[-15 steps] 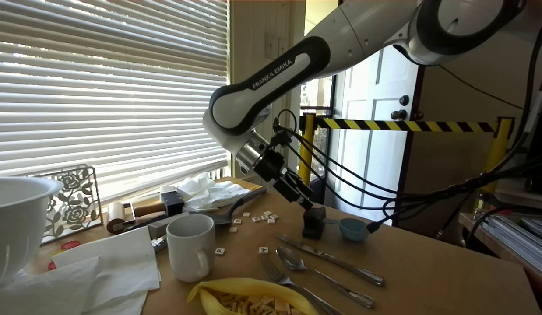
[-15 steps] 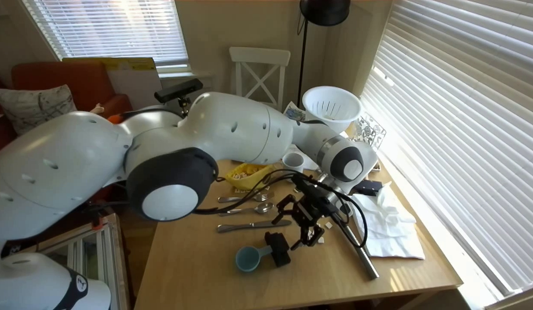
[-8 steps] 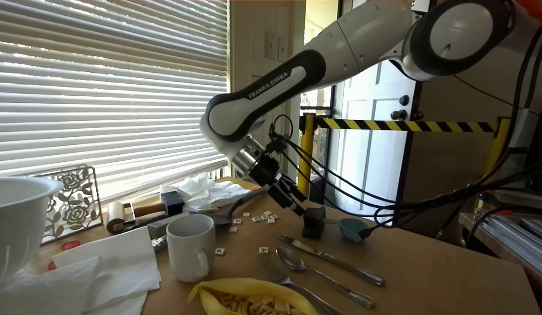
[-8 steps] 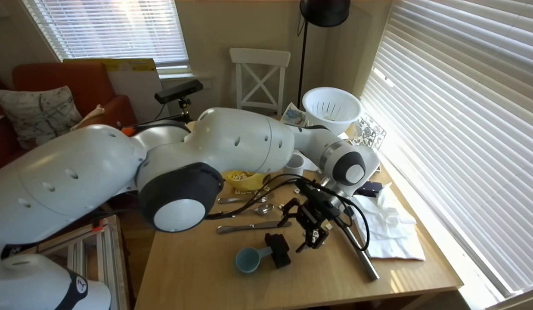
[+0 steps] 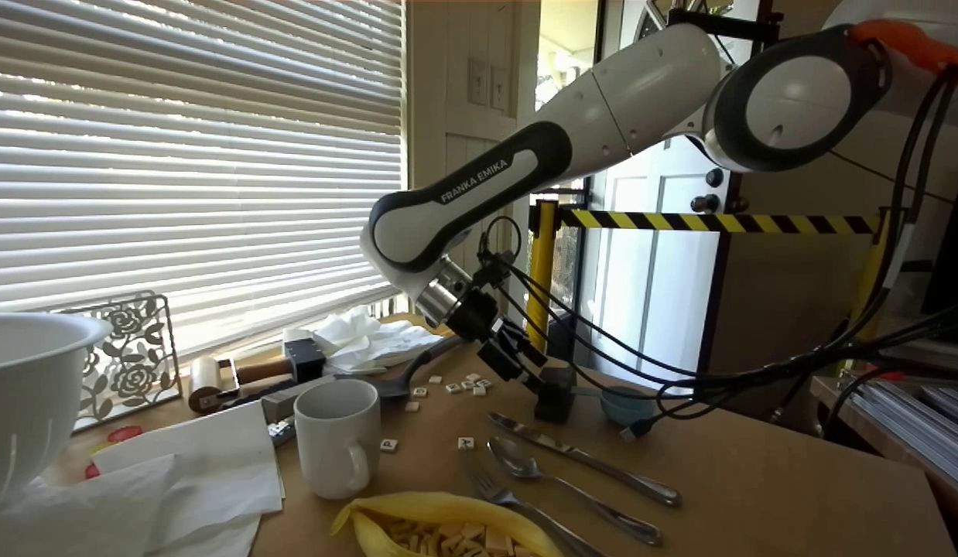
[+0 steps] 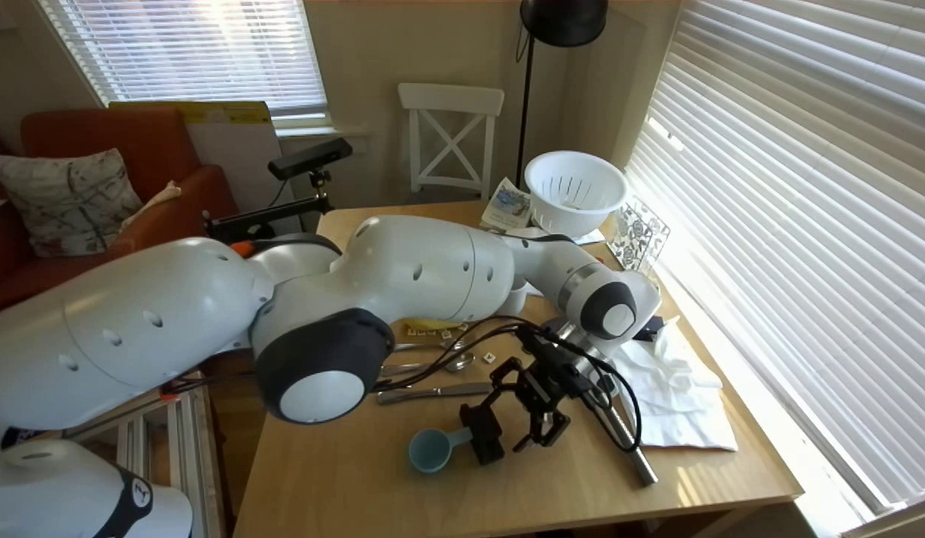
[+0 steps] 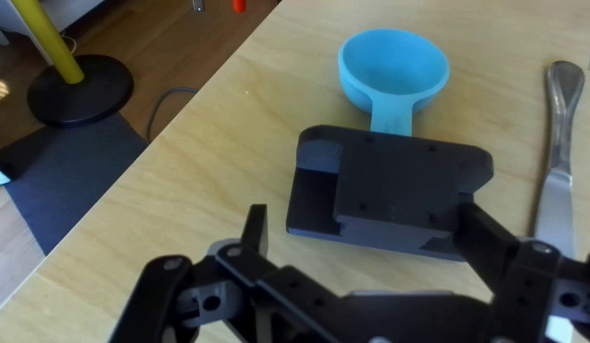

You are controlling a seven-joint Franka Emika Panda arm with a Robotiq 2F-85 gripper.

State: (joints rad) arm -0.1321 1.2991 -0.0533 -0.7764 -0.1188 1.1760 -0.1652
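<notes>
Black block [image 7: 400, 186], gap to table edge [image 7: 103, 201], end effector [image 7: 363, 214] spread nearby

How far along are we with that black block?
Looks done: the gripper is open and close to the black block. In hand: alignment, apparently; in the wrist view one finger overlaps the block's end, contact unclear, while the other finger stands apart from it. Left: probably the grip itself, since nothing is held and the block rests on the table, blue scoop beside it.
</notes>
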